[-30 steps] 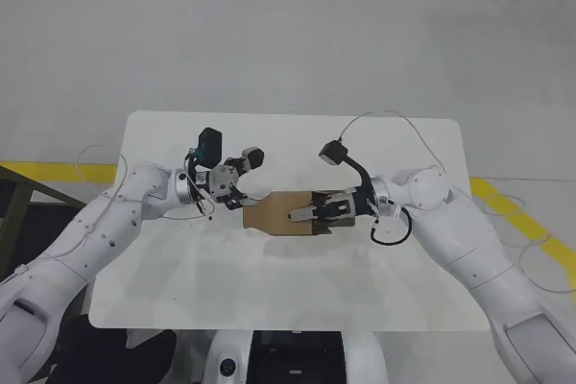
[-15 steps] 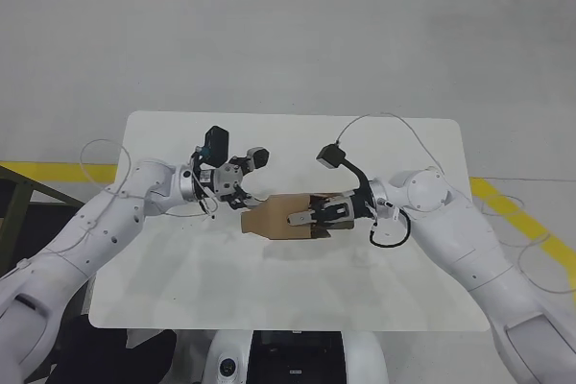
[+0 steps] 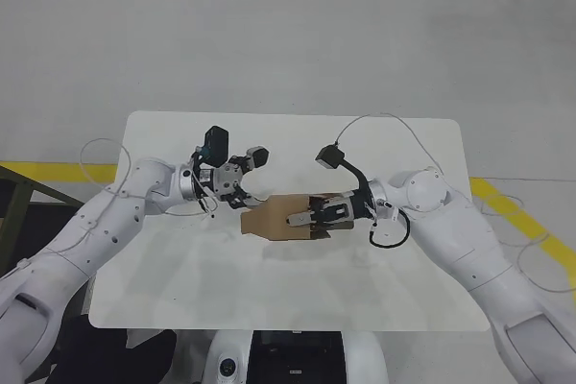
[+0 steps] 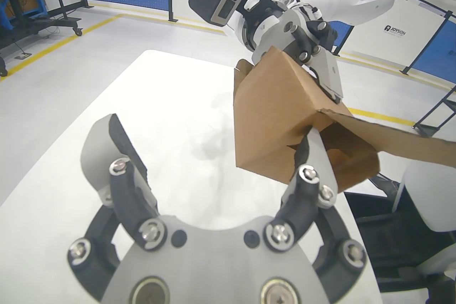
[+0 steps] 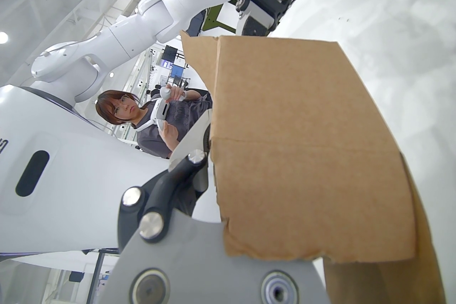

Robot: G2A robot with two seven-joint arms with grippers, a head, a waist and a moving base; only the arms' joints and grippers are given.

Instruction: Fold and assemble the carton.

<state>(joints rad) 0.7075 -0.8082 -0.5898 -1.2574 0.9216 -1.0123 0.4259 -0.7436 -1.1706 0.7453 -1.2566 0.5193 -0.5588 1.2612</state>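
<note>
**Carton mid-fold: right hand holding, left hand open at the left end**

I've got the brown corrugated cardboard carton (image 3: 286, 213) at the middle of the white rectangular bench (image 3: 269, 288), between the two arms. Going by the shadow under it, I judge it lifted rather than resting, but I can't be sure.

The right hand (image 3: 326, 209) is clamped on the carton's right end. In the left wrist view one of its finger plates lies flat on the top panel. The left hand (image 4: 212, 132) is spread wide at the left end. Its one finger (image 4: 315, 155) touches the open mouth just under a loose flap (image 4: 399, 141). The other finger (image 4: 114, 141) is in free air on the far side, well apart from the cardboard.

My read of the step: fold in the left-end flap. How I'd run it:
- The right hand is the only fixture, so firm grip and no wrist twist.
- Push with the flat of the finger along the crease, not the tip into the raw edge. Corrugated board buckles off the score line.
- Push towards the right hand, not sideways. The grip is at one end, so a side load levers the carton round.
- Bring the flap in square to the tube, or the box racks out of shape.
- Leave the left hand wide until the flap is seated.

Count: 1 carton, 1 bench, 2 hands (one gripping, one open), and 1 loose flap plainly seen. I can't count the other flaps from here.
</note>
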